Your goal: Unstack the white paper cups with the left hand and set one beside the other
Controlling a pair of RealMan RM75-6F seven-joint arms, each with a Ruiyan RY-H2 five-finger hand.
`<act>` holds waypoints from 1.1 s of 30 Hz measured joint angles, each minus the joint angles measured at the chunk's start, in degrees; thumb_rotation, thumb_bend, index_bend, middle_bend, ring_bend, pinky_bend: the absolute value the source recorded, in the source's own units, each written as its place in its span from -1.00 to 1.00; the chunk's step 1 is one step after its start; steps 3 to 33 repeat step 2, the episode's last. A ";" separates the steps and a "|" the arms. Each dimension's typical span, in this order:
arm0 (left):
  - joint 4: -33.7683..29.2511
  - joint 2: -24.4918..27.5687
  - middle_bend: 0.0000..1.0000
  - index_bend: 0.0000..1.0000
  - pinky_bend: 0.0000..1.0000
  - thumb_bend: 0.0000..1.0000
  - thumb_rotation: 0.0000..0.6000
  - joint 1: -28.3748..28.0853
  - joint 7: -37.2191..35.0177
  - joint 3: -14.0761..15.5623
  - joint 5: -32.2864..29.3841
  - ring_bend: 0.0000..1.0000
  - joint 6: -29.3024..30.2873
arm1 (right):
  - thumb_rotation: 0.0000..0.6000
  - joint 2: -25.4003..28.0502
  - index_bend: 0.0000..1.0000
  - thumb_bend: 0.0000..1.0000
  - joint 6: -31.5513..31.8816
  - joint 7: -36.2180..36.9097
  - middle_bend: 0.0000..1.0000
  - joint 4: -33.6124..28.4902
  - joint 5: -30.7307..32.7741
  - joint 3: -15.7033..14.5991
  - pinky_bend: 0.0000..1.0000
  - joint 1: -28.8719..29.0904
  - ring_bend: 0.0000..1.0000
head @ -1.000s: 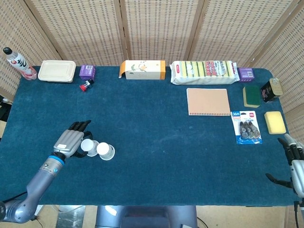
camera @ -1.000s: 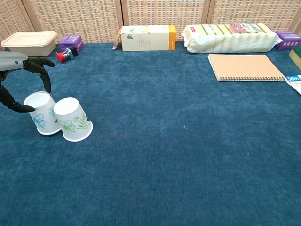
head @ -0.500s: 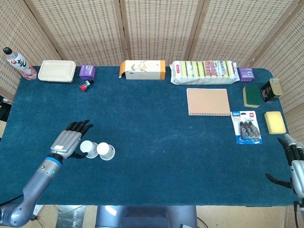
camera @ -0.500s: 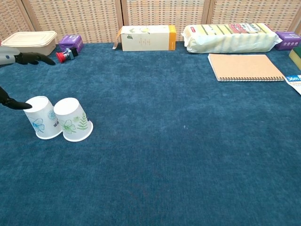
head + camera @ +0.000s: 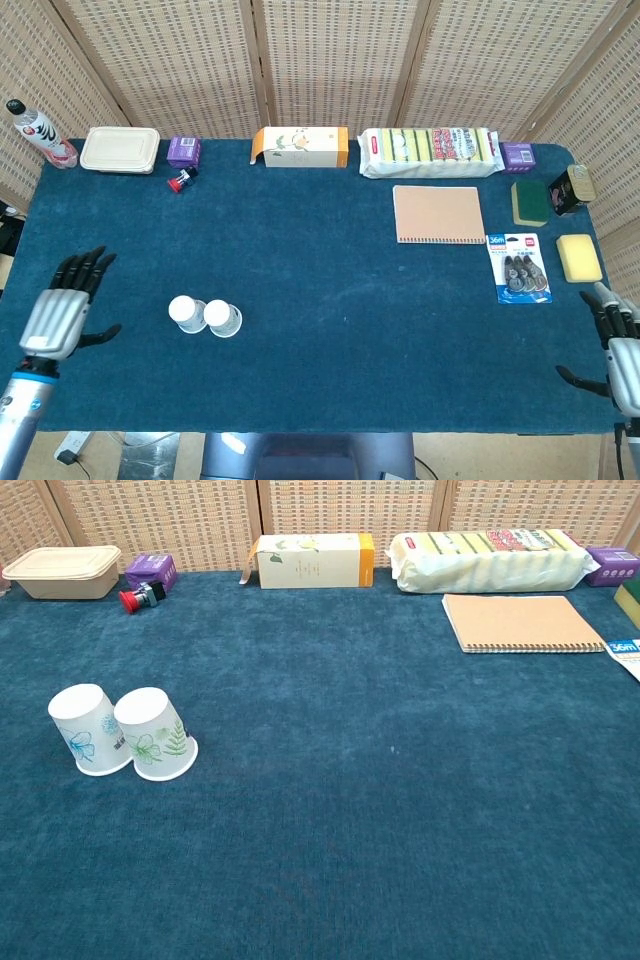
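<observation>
at worktop's near left edge: left robot hand [image 5: 60,311], fingers spread wide, holding nothing, well apart from the cups; seen in head view only
near right corner: right robot hand [image 5: 620,350], partly cut off by frame, fingers apart, nothing in it
cups: two white paper cups, unstacked, upside down, rims on the blue worktop [image 5: 400,810], side by side w/ rims touching or nearly so
left cup: [image 5: 87,728] blue flower print, leans a bit toward the left
right cup: [image 5: 154,733] green leaf print, just beside the first, tilted slightly
back row, l to r: bottle [image 5: 34,132] at far left corner, beige lidded food box [image 5: 62,571], small purple box [image 5: 150,570] w/ red-capped item [image 5: 139,596] just in front, white/orange carton [image 5: 314,560], long pack of sponges [image 5: 490,558], another small purple box [image 5: 611,563]
right side: tan spiral notebook [image 5: 519,622] in front of sponge pack; blister pack [image 5: 518,267], green pad [image 5: 529,203], dark can [image 5: 569,189] and yellow sponge [image 5: 579,257] nr right edge
backdrop: woven screen panels [image 5: 330,60] behind worktop
</observation>
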 measured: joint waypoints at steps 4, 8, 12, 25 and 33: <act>1.68 -0.20 -1.00 -1.00 -1.00 -0.72 1.00 2.66 -2.58 0.58 1.92 -1.00 2.48 | 1.00 -0.25 -0.91 -1.00 0.22 -0.41 -1.00 0.04 -0.15 -0.02 -1.00 -0.02 -1.00; 1.68 -0.20 -1.00 -1.00 -1.00 -0.72 1.00 2.66 -2.58 0.58 1.92 -1.00 2.48 | 1.00 -0.25 -0.91 -1.00 0.22 -0.41 -1.00 0.04 -0.15 -0.02 -1.00 -0.02 -1.00; 1.68 -0.20 -1.00 -1.00 -1.00 -0.72 1.00 2.66 -2.58 0.58 1.92 -1.00 2.48 | 1.00 -0.25 -0.91 -1.00 0.22 -0.41 -1.00 0.04 -0.15 -0.02 -1.00 -0.02 -1.00; 1.68 -0.20 -1.00 -1.00 -1.00 -0.72 1.00 2.66 -2.58 0.58 1.92 -1.00 2.48 | 1.00 -0.25 -0.91 -1.00 0.22 -0.41 -1.00 0.04 -0.15 -0.02 -1.00 -0.02 -1.00; 1.68 -0.20 -1.00 -1.00 -1.00 -0.72 1.00 2.66 -2.58 0.58 1.92 -1.00 2.48 | 1.00 -0.25 -0.91 -1.00 0.22 -0.41 -1.00 0.04 -0.15 -0.02 -1.00 -0.02 -1.00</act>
